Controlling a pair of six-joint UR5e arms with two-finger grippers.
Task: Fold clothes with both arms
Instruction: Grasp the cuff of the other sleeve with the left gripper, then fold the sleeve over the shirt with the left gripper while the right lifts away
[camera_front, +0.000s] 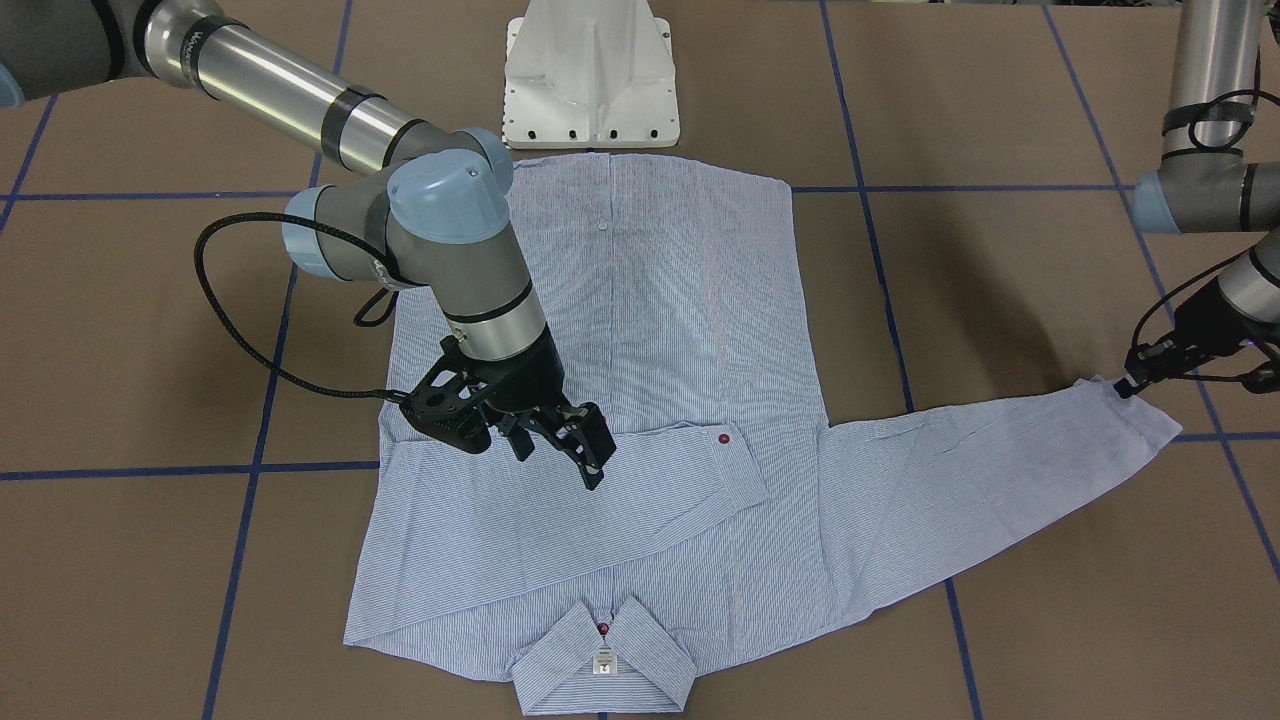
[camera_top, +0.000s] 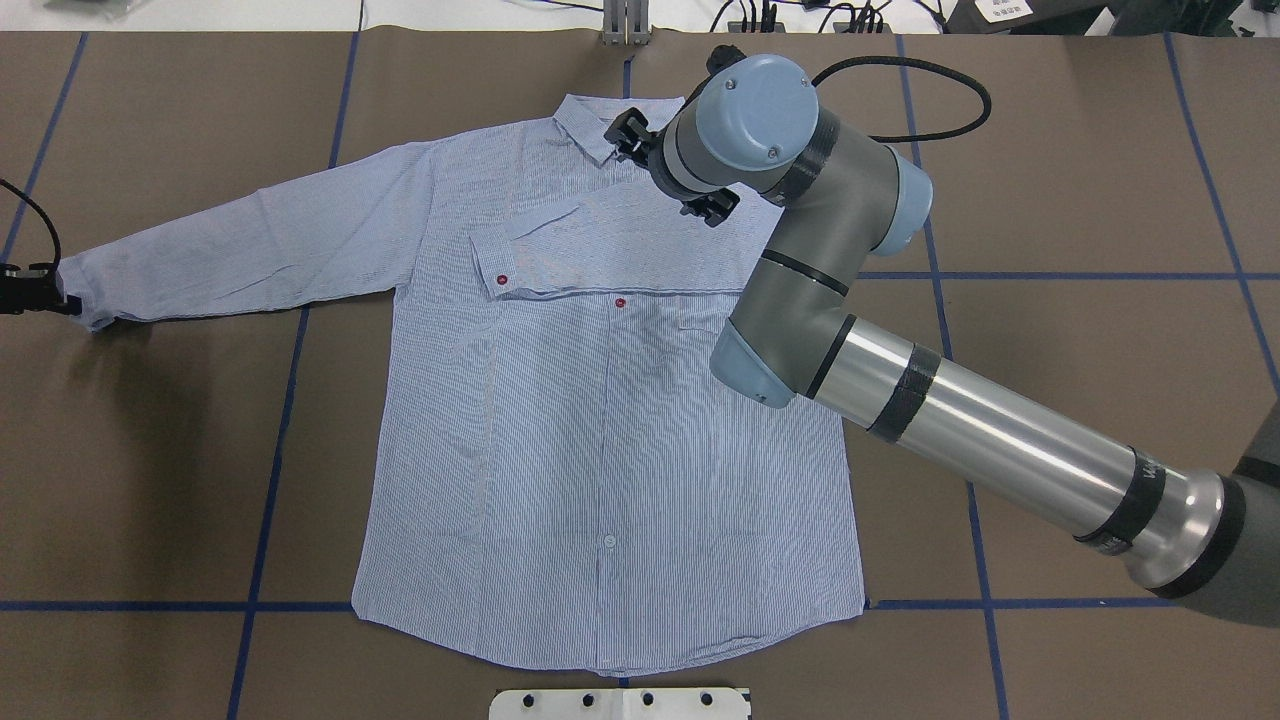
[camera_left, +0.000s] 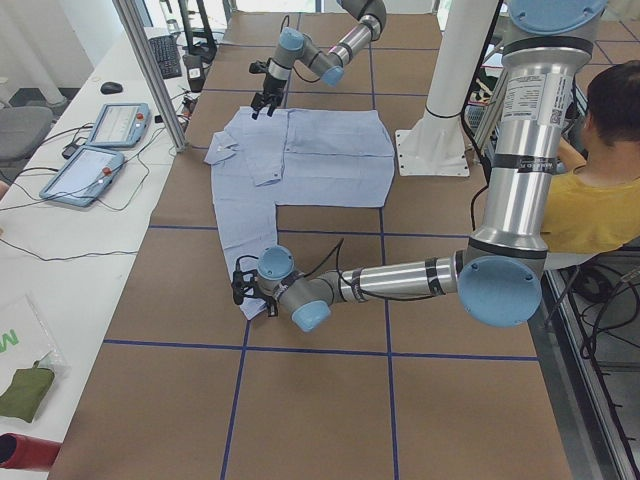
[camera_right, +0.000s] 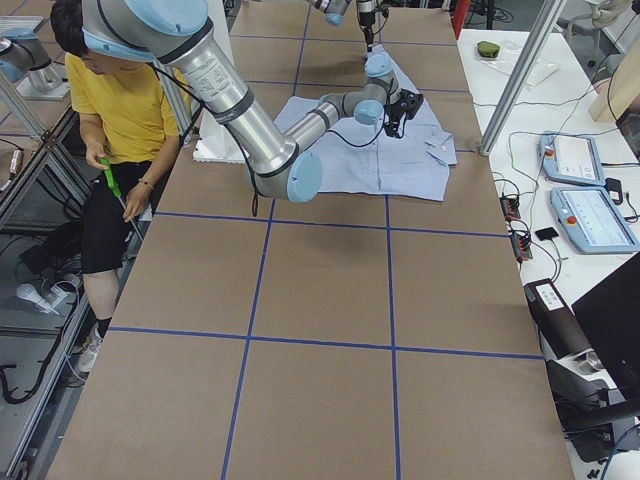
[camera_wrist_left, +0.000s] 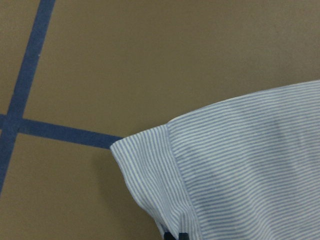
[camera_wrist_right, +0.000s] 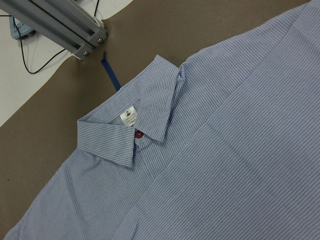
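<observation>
**One sleeve folded in, the other gripped at the cuff and due to follow**

The shirt (camera_top: 600, 420) lies flat and front up in the middle of the matte brown tabletop (camera_front: 1000, 300), with its collar (camera_front: 605, 650) pointing away from the robot. The sleeve on the robot's right (camera_front: 600, 480) lies across the chest, and the right arm (camera_front: 450, 220) hovers above it with its jaws spread, holding nothing. The other sleeve (camera_top: 250, 250) stretches straight out sideways, and the left arm (camera_front: 1200, 190) has its jaws apparently clenched on the corner of the cuff (camera_front: 1140, 420). The next move is probably to lift that cuff and carry it across the chest without dragging the body askew. The cloth is thin, limp and finely striped; the cuff and collar look stiffer. The buttons (camera_front: 723, 438) are small, red and round.
</observation>
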